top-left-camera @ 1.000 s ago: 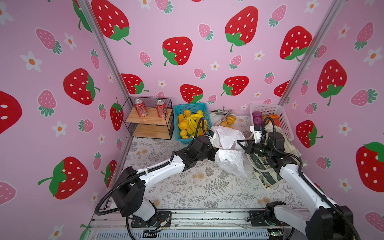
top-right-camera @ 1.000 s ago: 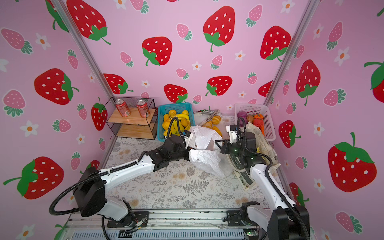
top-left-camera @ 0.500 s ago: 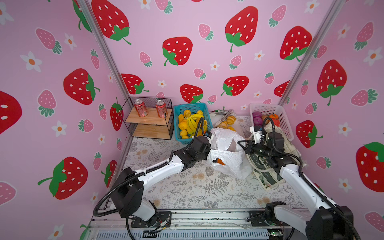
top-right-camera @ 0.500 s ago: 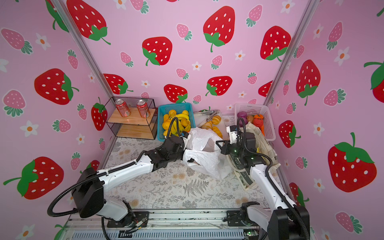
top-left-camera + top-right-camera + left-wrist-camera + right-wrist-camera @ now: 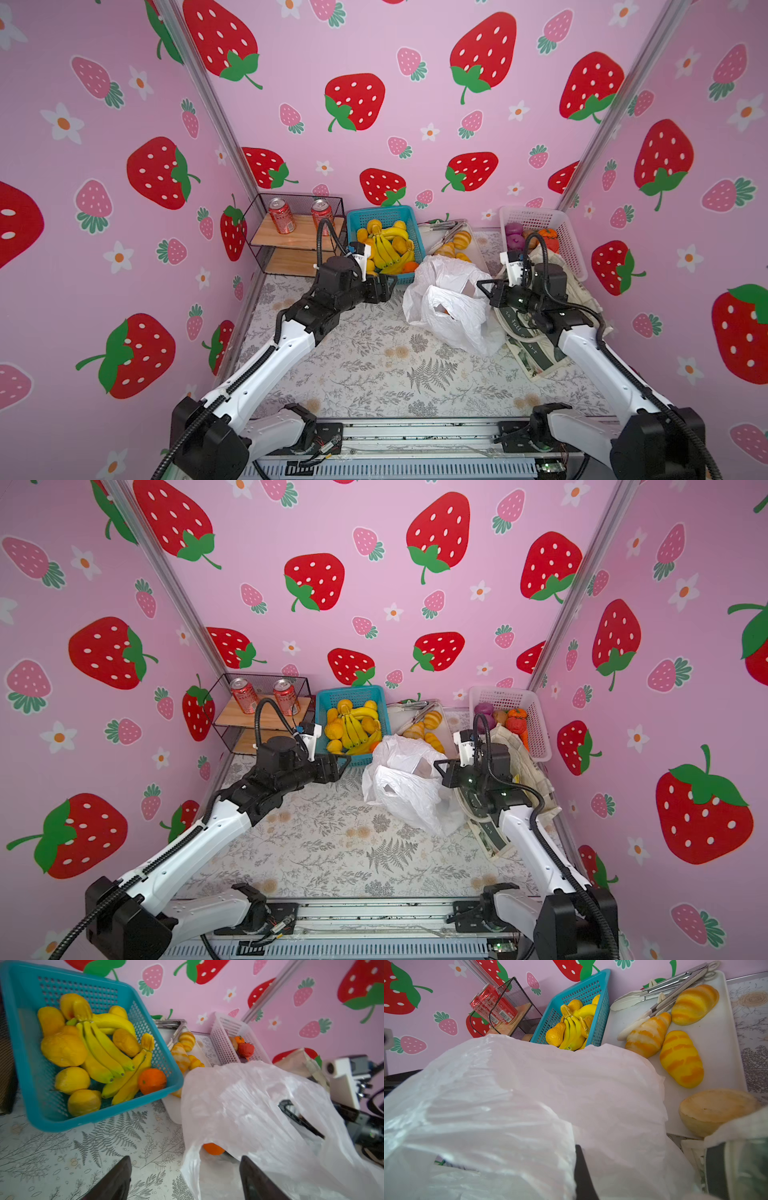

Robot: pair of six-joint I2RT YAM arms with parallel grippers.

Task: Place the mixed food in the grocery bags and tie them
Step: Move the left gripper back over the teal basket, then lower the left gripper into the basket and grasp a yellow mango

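Plastic is bunching at the middle right of the table (image 5: 365, 374), where the white plastic bag (image 5: 455, 320) is slumping just near of the white tray (image 5: 720, 1047) and just right of the blue basket (image 5: 374, 216). An orange toy fruit (image 5: 213, 1148) is lying inside the bag, showing through a handle opening in the left wrist view. The right gripper (image 5: 483, 286) is reaching in from the right with its jaws closed on the bag's upper right edge, and that part is standing raised. In the right wrist view, film is draping over both sides of one dark finger (image 5: 581, 1169). The left gripper (image 5: 390, 286) is hovering just left of the bag, beside the basket's near edge, jaws spread wide and gripping nothing. The canvas tote (image 5: 536, 353) is lying flat at the right under the right arm, touching the bag. Bananas (image 5: 388, 249) and other yellow and orange fruits are filling the blue basket. Striped golden rolls (image 5: 681, 1059) are resting on the tray. Red soda cans (image 5: 282, 215) are standing on the wire rack (image 5: 291, 245) at the far left, and a white basket (image 5: 571, 253) is sitting at the far right.
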